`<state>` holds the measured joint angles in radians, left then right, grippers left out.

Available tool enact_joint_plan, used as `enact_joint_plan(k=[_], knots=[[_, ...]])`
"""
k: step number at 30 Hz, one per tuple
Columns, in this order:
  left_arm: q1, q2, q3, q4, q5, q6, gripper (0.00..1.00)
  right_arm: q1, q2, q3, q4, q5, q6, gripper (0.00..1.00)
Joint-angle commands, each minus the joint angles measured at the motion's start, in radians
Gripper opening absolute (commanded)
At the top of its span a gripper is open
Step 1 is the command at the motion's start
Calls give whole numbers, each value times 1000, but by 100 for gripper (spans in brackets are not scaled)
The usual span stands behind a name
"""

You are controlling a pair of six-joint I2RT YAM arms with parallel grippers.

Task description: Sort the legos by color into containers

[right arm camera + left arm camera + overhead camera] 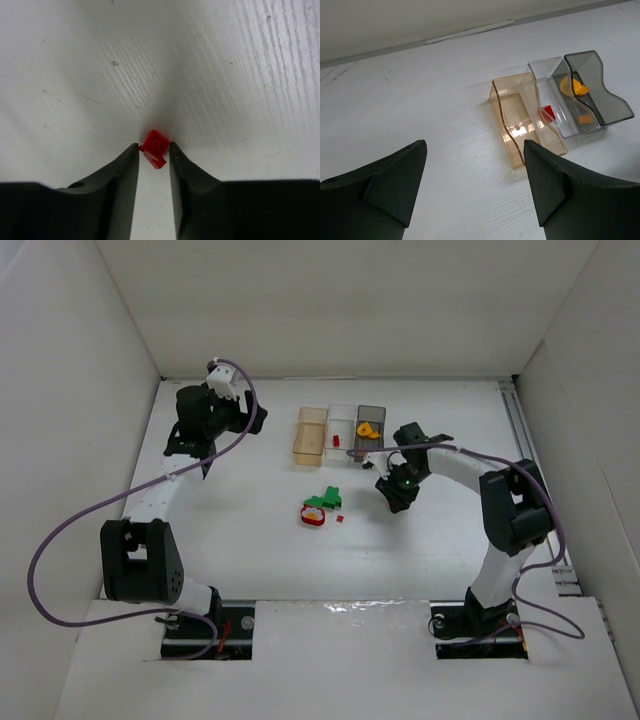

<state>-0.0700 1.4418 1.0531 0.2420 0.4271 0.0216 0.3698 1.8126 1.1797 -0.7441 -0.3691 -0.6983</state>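
Observation:
My right gripper point(153, 146) is shut on a small red brick point(156, 144), pinched at its corners between the fingertips just over the white table. In the top view this gripper point(396, 500) points down, right of the loose pile: green bricks point(328, 498), a red brick point(313, 515) and a tiny red piece point(340, 518). The amber container point(310, 435), clear container point(341, 426) and dark grey container point(372, 426) stand in a row behind. My left gripper point(475, 146) is open and empty, far left point(200, 440).
The clear container point(555, 82) holds a red brick point(549, 112). The dark grey one point(607, 97) holds an orange wedge point(572, 86) and a small orange brick point(585, 119). The amber one point(506, 127) holds no bricks. White walls enclose the table.

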Motion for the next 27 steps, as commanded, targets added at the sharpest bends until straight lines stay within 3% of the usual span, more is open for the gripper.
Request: enact_joint_plan(k=[1, 3, 10, 19, 23, 27], knots=[[9, -38, -15, 26, 19, 9, 76, 32, 13, 18, 38, 35, 25, 32], [9, -38, -15, 26, 19, 9, 76, 32, 13, 18, 38, 45, 25, 19], [9, -38, -5, 26, 48, 9, 76, 20, 13, 18, 20, 45, 5, 0], [9, -167, -114, 100, 236, -11, 76, -141, -12, 159, -118, -218, -42, 0], [-10, -218, -166, 80, 200, 24, 76, -161, -39, 302, -115, -326, -35, 0], [-33, -228, -166, 43, 156, 34, 76, -92, -33, 457, 15, -302, 77, 0]])
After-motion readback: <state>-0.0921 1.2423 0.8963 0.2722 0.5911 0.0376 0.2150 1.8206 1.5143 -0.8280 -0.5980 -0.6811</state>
